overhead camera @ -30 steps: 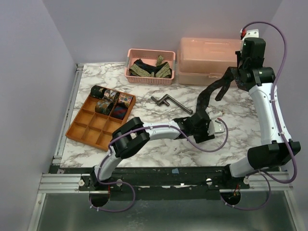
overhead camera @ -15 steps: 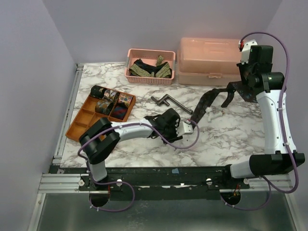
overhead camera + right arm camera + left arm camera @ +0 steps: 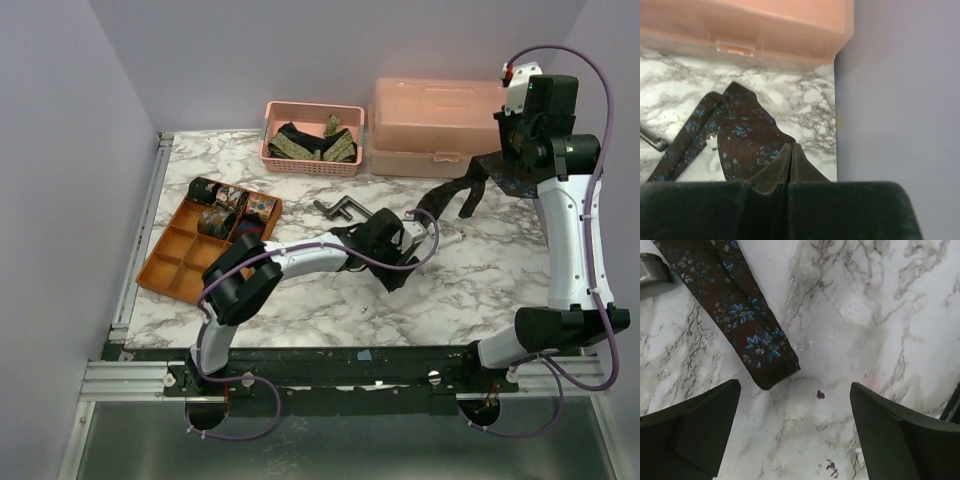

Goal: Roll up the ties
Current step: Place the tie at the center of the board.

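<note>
The right gripper's (image 3: 791, 150) fingers are pressed together on the wide end of the dark brown necktie with small blue flowers (image 3: 747, 135), holding it up at the upper right of the overhead view. From there the tie slopes down towards the middle of the frame. The left gripper's (image 3: 794, 387) fingers stand wide apart with nothing between them, hovering over the tie's narrow tip, which lies flat on the white marble tabletop (image 3: 875, 315). The grey metal crank-shaped bar (image 3: 345, 210) lies just left of that tip. At the top of the overhead view sits the pink lidded plastic box (image 3: 430, 120), with a pink slotted basket (image 3: 312, 168) of loose ties beside it. The orange compartment tray (image 3: 185, 265) at the left holds several rolled coils.

The tip sits off-centre, towards the left finger, so closing now may catch only an edge or miss it. If the right arm keeps pulling, the tip could slide away across the smooth marble.

Half a second ago the left gripper was lower and further left in the overhead view. It has since swung up to the tip.
</note>
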Controlling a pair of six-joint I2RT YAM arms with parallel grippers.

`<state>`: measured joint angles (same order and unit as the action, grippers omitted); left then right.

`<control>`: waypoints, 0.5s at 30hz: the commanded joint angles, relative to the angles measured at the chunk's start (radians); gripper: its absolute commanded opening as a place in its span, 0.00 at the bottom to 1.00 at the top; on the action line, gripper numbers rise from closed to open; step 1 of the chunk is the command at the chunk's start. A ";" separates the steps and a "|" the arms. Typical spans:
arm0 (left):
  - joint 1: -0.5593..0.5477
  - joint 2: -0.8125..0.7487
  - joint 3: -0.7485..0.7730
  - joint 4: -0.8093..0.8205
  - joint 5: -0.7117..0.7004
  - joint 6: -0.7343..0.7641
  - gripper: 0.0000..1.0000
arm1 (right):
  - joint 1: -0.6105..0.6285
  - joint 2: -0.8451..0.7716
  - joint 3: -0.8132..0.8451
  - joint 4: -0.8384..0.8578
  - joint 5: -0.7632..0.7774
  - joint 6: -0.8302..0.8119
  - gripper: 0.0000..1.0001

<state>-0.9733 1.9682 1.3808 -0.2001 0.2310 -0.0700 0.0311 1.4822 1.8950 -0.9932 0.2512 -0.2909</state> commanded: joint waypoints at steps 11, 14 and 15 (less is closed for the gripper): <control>-0.023 0.121 0.118 -0.157 -0.299 -0.019 0.32 | -0.003 0.046 0.301 -0.083 -0.067 0.029 0.00; -0.012 0.007 -0.016 -0.180 -0.270 0.026 0.16 | -0.003 0.007 0.292 -0.097 -0.085 0.028 0.00; -0.004 -0.035 -0.070 -0.178 -0.267 0.042 0.13 | -0.003 -0.007 0.286 -0.113 -0.095 0.025 0.00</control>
<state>-0.9928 2.1002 1.4815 -0.2844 -0.0303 -0.1066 0.0311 1.5360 2.1750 -1.0527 0.2020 -0.2699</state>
